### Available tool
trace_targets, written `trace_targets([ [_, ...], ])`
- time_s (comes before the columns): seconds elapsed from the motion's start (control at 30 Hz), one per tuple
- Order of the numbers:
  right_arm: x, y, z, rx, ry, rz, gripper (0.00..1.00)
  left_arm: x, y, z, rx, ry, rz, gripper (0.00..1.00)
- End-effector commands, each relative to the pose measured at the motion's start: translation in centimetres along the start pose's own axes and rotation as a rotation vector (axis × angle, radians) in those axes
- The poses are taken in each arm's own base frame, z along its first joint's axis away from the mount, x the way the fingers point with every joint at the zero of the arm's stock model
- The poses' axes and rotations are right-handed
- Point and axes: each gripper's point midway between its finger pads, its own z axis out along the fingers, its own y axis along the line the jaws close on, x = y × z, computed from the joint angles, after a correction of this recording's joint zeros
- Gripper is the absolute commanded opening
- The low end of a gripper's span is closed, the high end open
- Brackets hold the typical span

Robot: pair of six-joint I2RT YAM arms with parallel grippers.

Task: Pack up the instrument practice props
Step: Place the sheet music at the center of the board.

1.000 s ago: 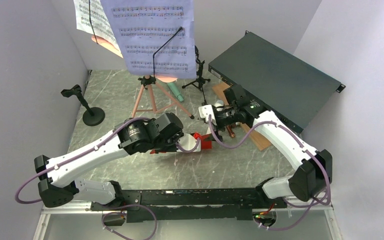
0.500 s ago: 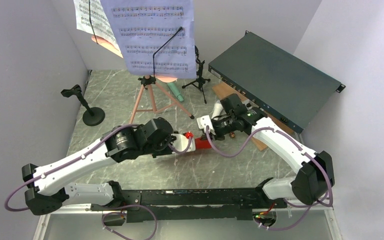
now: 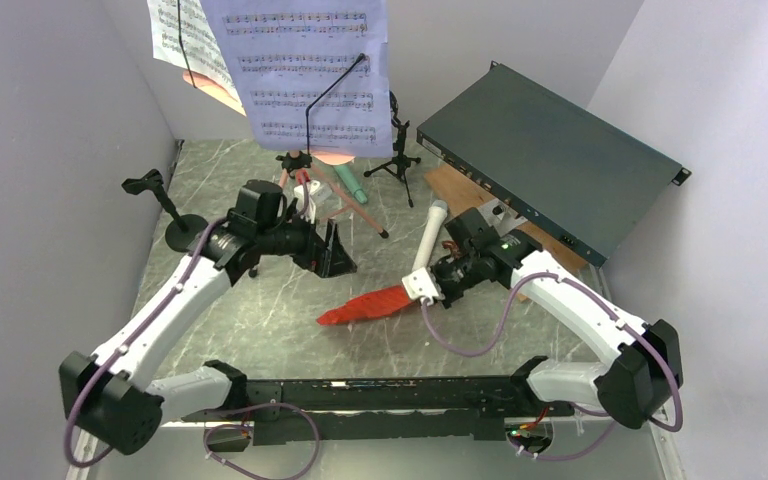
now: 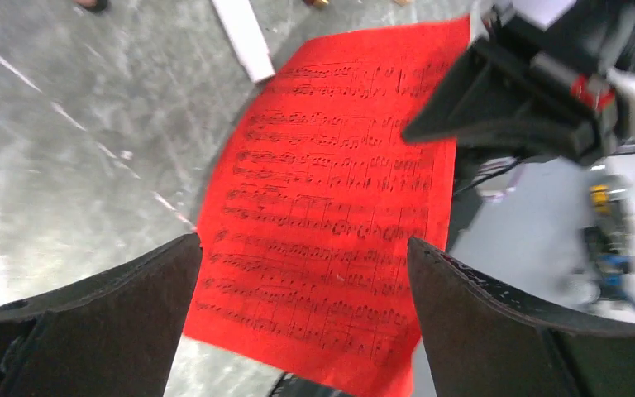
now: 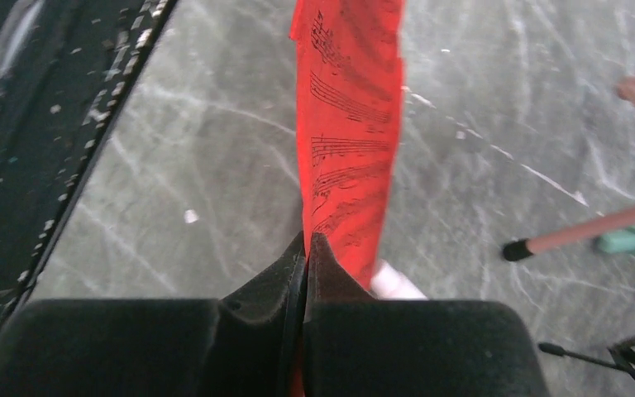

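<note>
My right gripper (image 3: 415, 296) (image 5: 306, 248) is shut on one edge of the red sheet-music page (image 3: 368, 306) (image 5: 351, 107), which hangs out from it low over the table. My left gripper (image 3: 332, 255) (image 4: 302, 289) stands open above and to the left of the page, nothing between its fingers (image 4: 116, 306). The white microphone (image 3: 430, 232) lies beside the right gripper. The pink tripod (image 3: 305, 190) stands at the back with the lavender page (image 3: 300, 70) and white page (image 3: 182, 40) on it. The green microphone (image 3: 352, 185) lies by its legs.
A black round-base microphone mount (image 3: 178, 222) stands at the left, a small black tripod mount (image 3: 397, 150) at the back. The dark green metal box (image 3: 550, 165) leans at the right over a wooden board (image 3: 457, 190). Grey walls close in on both sides.
My left gripper let go of the red page, opened and moved a little way off at about the same height. My right gripper shut on the page and carried it down toward the near side.
</note>
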Motion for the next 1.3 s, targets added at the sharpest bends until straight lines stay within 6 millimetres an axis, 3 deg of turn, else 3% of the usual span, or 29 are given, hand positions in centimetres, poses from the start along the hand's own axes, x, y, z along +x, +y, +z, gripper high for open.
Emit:
trace_targets([
  [0.0, 0.5, 4.5, 0.5, -0.126, 0.036, -0.088, 0.0, -0.1, -2.1, 1.9, 0.296, 0.009, -0.304, 0.99],
  [0.07, 0.4, 5.2, 0.4, -0.131, 0.049, -0.106, 0.0, 0.8, -1.5, 3.0, 0.31, 0.027, -0.362, 0.99],
  [0.13, -0.6, 4.5, -0.3, -0.117, 0.05, -0.134, 0.0, 1.6, -1.1, 3.8, 0.315, 0.047, -0.422, 1.0],
  [0.3, -5.4, -0.2, -2.4, -0.075, 0.047, -0.239, 0.0, 2.7, -0.3, 5.5, 0.309, 0.102, -0.596, 0.99],
  [0.47, -9.4, -2.7, -3.8, -0.057, 0.047, -0.288, 0.0, 4.0, 0.4, 6.4, 0.282, 0.139, -0.736, 0.99],
  [0.6, -13.0, -3.4, -6.0, -0.012, -0.025, -0.283, 0.0, 3.4, 0.7, 6.4, 0.33, 0.073, -0.836, 0.99],
  [0.7, -14.3, -3.2, -6.9, -0.003, -0.059, -0.285, 0.0, 2.5, 0.6, 6.0, 0.401, 0.016, -0.933, 1.0],
  [0.8, -14.2, -3.7, -7.1, 0.018, -0.047, -0.278, 0.0, 1.6, 0.4, 5.7, 0.439, -0.014, -0.991, 1.0],
  [1.1, -10.3, -2.4, -3.5, -0.016, -0.019, -0.222, 0.0, -0.9, -1.8, 3.6, 0.58, -0.037, -1.039, 0.99],
  [1.27, -9.6, -1.7, -3.0, -0.033, -0.019, -0.217, 0.0, -1.6, -2.7, 2.6, 0.582, -0.008, -0.998, 0.98],
])
